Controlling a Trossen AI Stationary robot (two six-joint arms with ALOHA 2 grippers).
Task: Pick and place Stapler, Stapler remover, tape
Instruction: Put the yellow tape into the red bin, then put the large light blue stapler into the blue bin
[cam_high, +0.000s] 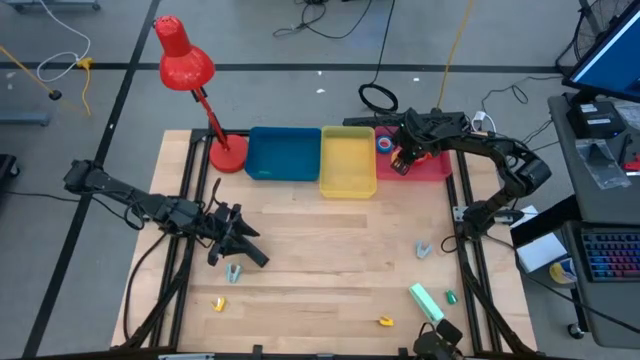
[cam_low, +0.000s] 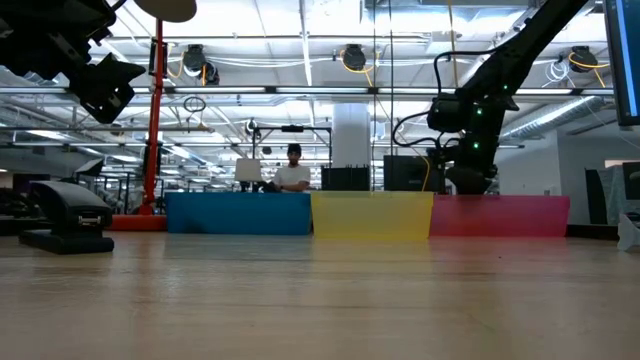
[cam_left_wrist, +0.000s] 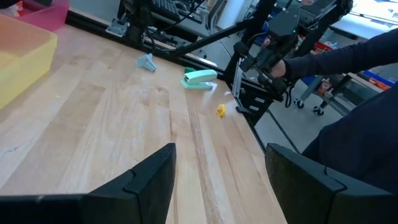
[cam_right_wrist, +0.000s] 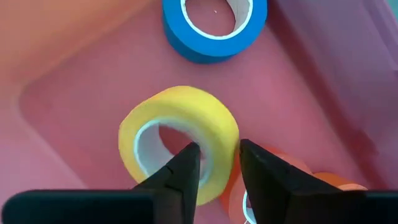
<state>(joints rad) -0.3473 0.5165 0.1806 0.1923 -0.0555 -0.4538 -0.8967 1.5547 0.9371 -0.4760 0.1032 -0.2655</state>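
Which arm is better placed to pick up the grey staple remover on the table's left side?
Left: its hand hovers part open near but well above the staple remover; the right hand is over the pink bin.

A pale wooden table top (cam_high: 320, 240), planked and matt with visible grain, is being shown. The blue bin (cam_high: 284, 155), yellow bin (cam_high: 348, 162) and pink bin (cam_right_wrist: 74, 93) are appearing as smooth, slightly translucent plastic. The yellow tape roll (cam_right_wrist: 180, 140) and blue tape roll (cam_right_wrist: 214, 28) are being seen as matt paper tape on pale inner cores. The red lamp (cam_high: 183, 60) is looking glossy. The mint stapler (cam_left_wrist: 199, 78) is presenting as smooth plastic.
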